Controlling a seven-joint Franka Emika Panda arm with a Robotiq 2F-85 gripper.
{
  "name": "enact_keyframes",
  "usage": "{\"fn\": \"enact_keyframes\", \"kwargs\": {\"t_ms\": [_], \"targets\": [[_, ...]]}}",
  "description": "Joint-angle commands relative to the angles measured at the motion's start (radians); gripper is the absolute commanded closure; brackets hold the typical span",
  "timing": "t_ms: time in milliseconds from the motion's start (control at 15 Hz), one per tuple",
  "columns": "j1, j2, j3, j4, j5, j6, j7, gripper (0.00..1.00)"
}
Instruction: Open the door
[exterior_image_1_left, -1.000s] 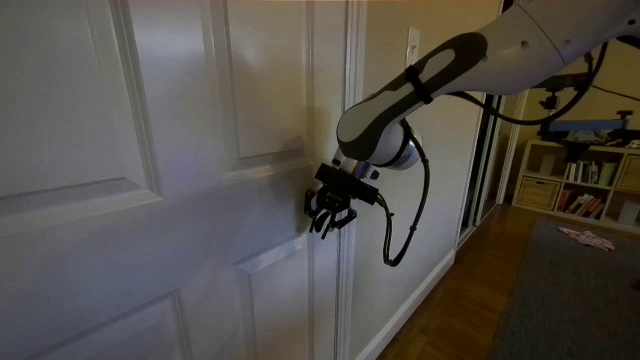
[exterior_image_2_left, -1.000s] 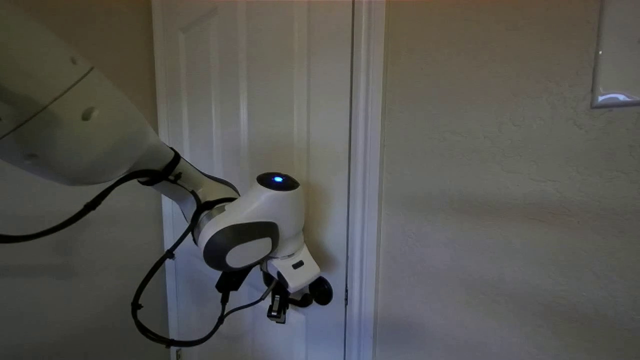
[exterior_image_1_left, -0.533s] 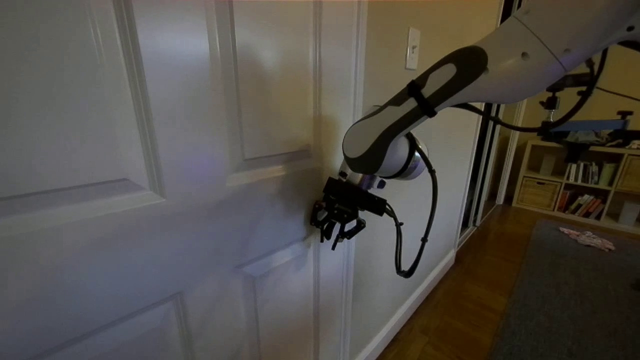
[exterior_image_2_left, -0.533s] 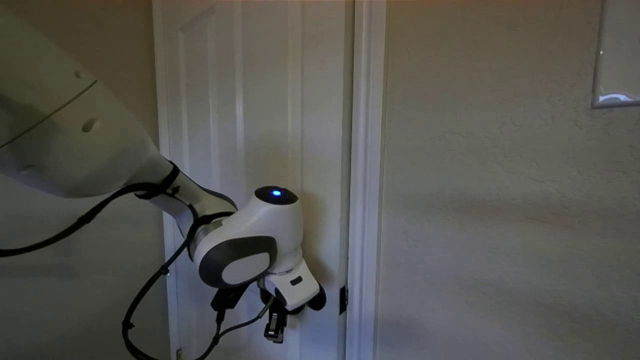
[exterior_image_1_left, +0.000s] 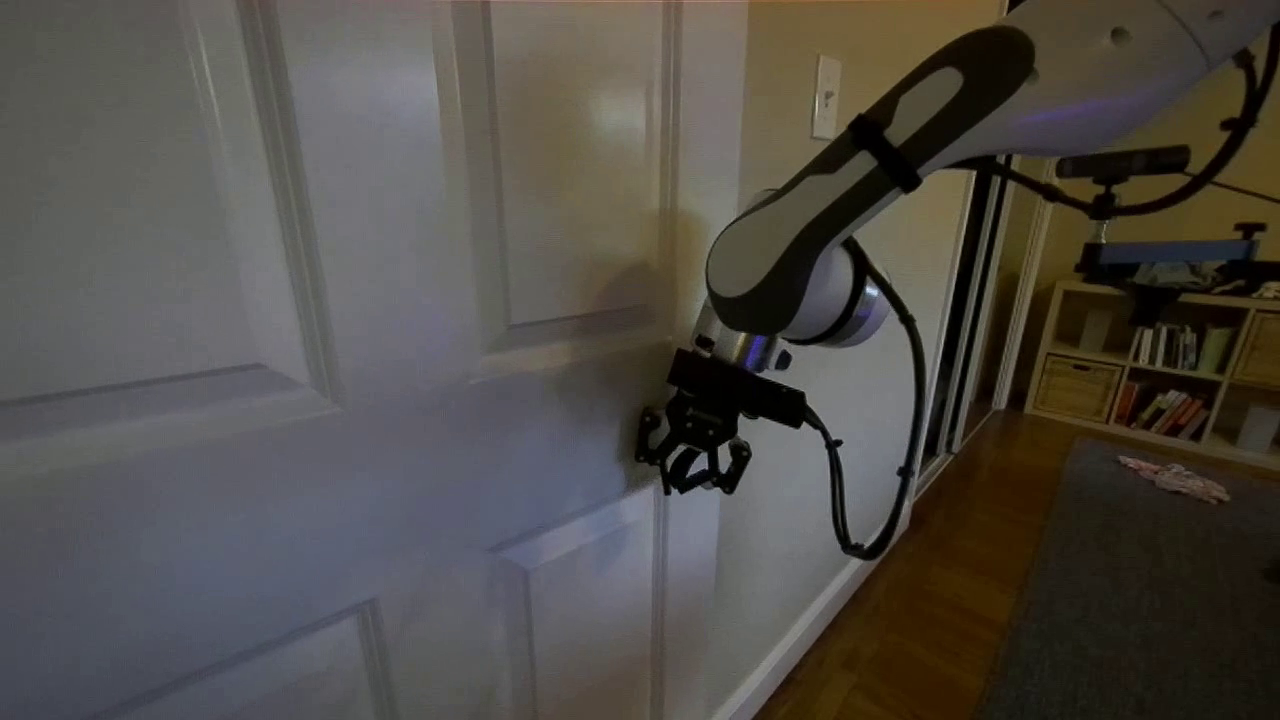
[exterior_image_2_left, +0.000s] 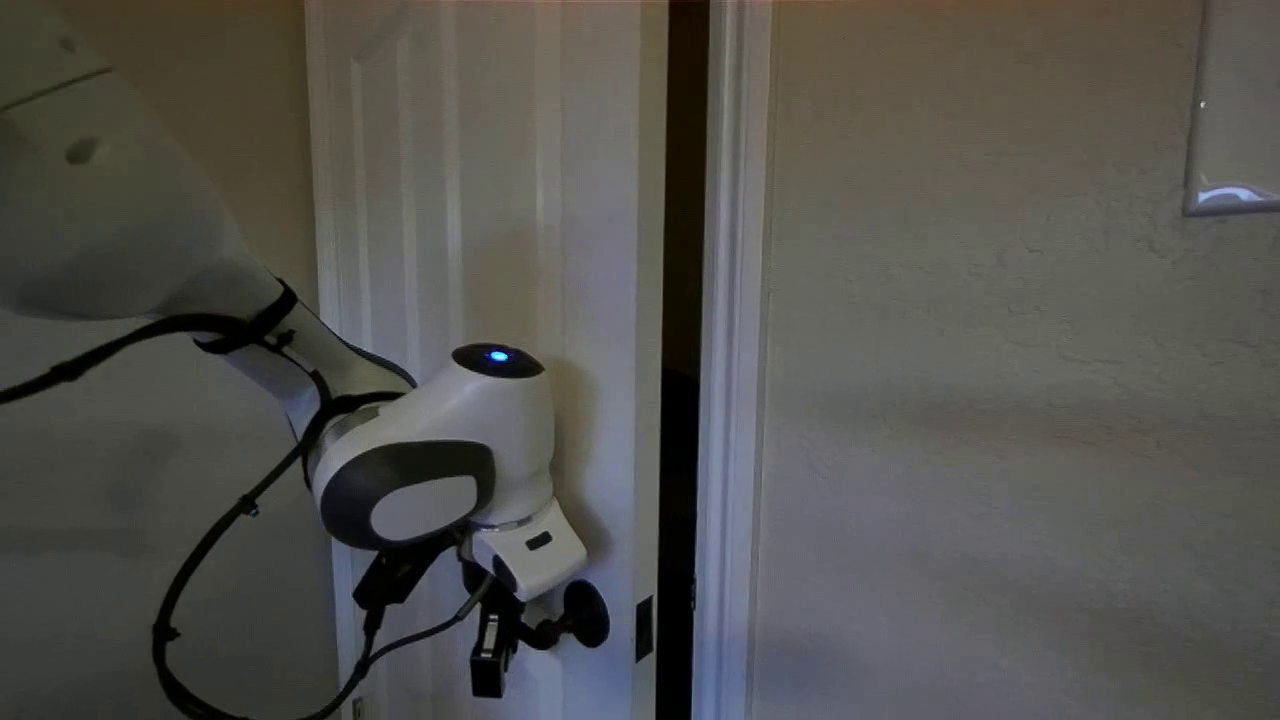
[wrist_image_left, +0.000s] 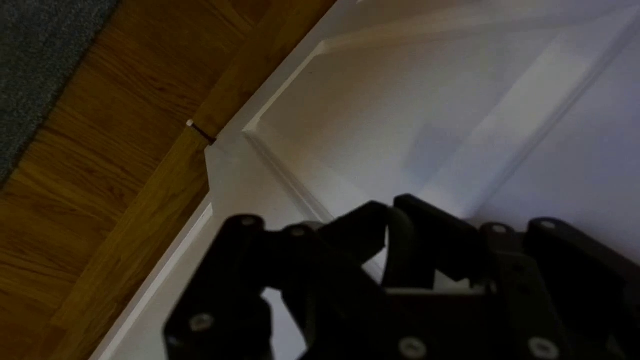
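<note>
Wooden floor (wrist_image_left: 120, 145) runs down the left of the wrist view. Below centre, our pincer (wrist_image_left: 391, 205) looks nearly closed, pinching the dark handle (exterior_image_2_left: 585, 613). The door (exterior_image_2_left: 490, 250), left of centre in an exterior view, has just swung out from its frame (exterior_image_2_left: 735, 400), leaving a black gap (exterior_image_2_left: 684, 300) right of centre. We judge it unlatched, needing a wider pull.
</note>
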Motion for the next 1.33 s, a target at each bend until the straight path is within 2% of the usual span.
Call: {"fn": "enact_keyframes", "kwargs": {"t_ms": [0,67,133,333,400,533,733,933,1267], "targets": [[-0.020,-0.184,0.048,-0.230,0.033,0.009,-0.096,0.94],[-0.019,-0.218,0.056,-0.266,0.041,0.007,-0.110,0.97],[-0.021,-0.255,0.067,-0.304,0.053,-0.001,-0.131,0.94],[-0.036,-0.370,0.103,-0.434,0.119,-0.022,-0.210,0.94],[-0.047,-0.406,0.119,-0.467,0.152,-0.038,-0.241,0.70],[-0.065,-0.464,0.144,-0.517,0.223,-0.077,-0.307,0.67],[-0.064,-0.556,0.131,-0.570,0.290,-0.177,-0.387,0.50],[-0.048,-0.675,0.074,-0.621,0.221,-0.307,-0.377,0.31],[-0.045,-0.874,0.003,-0.675,0.010,-0.490,-0.321,0.00]]}}
